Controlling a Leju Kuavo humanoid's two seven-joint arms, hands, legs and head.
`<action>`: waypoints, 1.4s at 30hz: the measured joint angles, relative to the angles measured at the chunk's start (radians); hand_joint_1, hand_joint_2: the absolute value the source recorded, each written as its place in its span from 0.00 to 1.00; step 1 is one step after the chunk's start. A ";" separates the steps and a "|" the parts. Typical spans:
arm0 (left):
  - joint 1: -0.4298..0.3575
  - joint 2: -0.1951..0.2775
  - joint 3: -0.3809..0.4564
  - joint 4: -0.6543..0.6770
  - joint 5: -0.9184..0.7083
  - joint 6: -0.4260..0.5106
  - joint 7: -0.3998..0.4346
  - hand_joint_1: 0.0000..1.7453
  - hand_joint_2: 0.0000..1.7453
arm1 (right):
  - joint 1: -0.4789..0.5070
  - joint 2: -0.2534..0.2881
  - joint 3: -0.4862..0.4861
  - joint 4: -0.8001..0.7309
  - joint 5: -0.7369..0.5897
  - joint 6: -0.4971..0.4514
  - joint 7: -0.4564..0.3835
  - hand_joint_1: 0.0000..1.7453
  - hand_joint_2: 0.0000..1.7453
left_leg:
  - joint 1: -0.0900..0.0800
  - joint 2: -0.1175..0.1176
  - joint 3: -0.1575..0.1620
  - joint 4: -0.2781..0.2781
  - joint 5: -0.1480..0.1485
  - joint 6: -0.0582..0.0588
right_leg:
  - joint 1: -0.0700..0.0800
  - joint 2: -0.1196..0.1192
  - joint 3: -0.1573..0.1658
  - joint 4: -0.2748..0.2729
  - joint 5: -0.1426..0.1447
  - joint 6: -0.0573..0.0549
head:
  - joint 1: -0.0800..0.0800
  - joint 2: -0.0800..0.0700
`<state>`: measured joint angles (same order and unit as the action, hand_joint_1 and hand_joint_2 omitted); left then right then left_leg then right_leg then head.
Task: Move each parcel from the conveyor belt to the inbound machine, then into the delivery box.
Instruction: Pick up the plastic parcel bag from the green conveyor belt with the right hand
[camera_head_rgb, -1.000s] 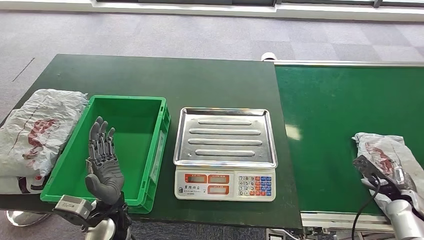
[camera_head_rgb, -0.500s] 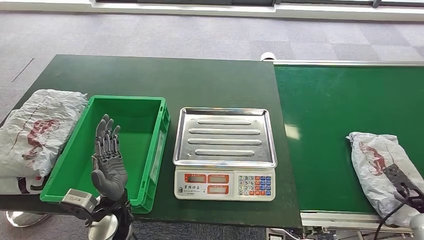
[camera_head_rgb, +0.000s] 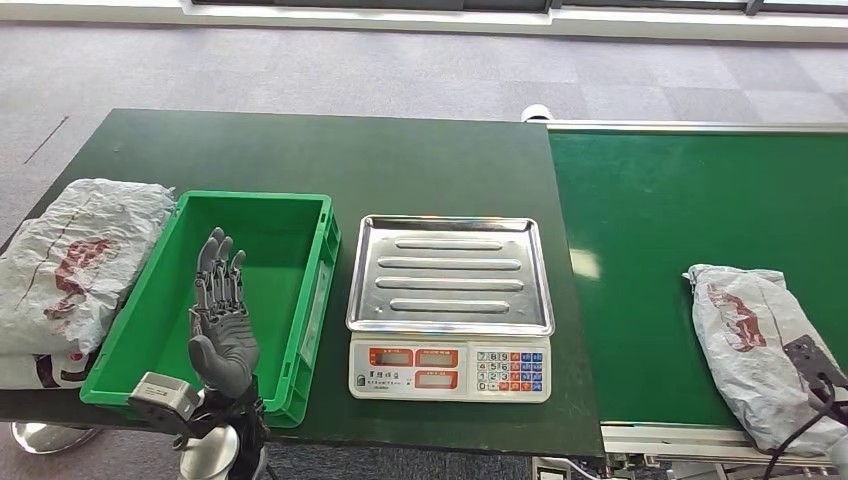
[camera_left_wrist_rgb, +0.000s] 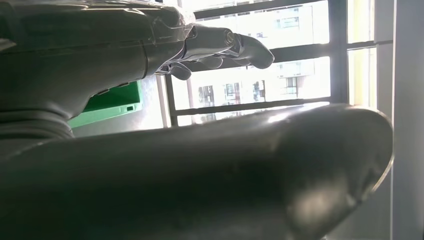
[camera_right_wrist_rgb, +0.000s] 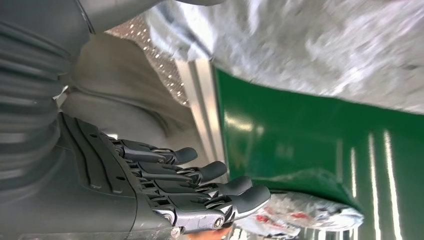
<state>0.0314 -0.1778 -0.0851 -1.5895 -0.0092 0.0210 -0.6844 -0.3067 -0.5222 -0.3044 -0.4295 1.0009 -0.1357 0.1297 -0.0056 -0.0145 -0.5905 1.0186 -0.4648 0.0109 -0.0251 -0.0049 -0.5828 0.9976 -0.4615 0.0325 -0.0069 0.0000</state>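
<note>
Left hand (camera_head_rgb: 222, 320), fingers apart, holding nothing, above green plastic crate (camera_head_rgb: 300, 215). Right hand (camera_right_wrist_rgb: 165, 192) fingers extended, holding nothing. Dark green desk (camera_head_rgb: 300, 150); crinkled grey parcel (camera_head_rgb: 755, 340) at 3 o'clock on glossy belt (camera_head_rgb: 680, 200).

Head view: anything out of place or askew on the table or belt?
One oddity: a crumpled grey parcel lies on the table beside the green box, not in it, overhanging the table's left edge. The scale sits square; the belt parcel looks normal.
</note>
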 joint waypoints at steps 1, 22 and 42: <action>-0.001 0.000 0.000 0.001 0.000 0.000 0.000 0.00 0.00 | 0.004 -0.002 0.000 0.000 0.005 -0.005 0.006 0.00 1.00 | 0.000 0.000 0.000 0.000 0.000 0.000 | 0.000 0.000 0.000 0.000 0.000 0.000 | 0.000 0.000; -0.019 0.000 0.000 0.024 -0.004 -0.011 -0.006 0.00 0.00 | 0.010 0.057 0.006 0.000 0.082 0.096 -0.083 0.00 1.00 | 0.000 0.000 0.000 0.000 0.000 0.000 | 0.000 0.000 0.001 0.000 0.000 0.000 | 0.000 0.000; -0.001 0.001 0.000 0.004 -0.021 -0.001 0.011 0.00 0.00 | 0.058 0.135 0.080 -0.095 0.052 0.169 -0.156 0.00 1.00 | 0.000 0.001 0.000 -0.001 0.000 0.000 | 0.000 0.000 0.000 0.000 0.000 0.000 | 0.000 0.000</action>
<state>0.0304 -0.1770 -0.0849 -1.5856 -0.0298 0.0197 -0.6731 -0.2490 -0.3870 -0.2241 -0.5242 1.0525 0.0337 -0.0261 -0.0051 -0.0140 -0.5903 1.0180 -0.4649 0.0108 -0.0247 -0.0045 -0.5823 0.9979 -0.4617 0.0323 -0.0069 0.0000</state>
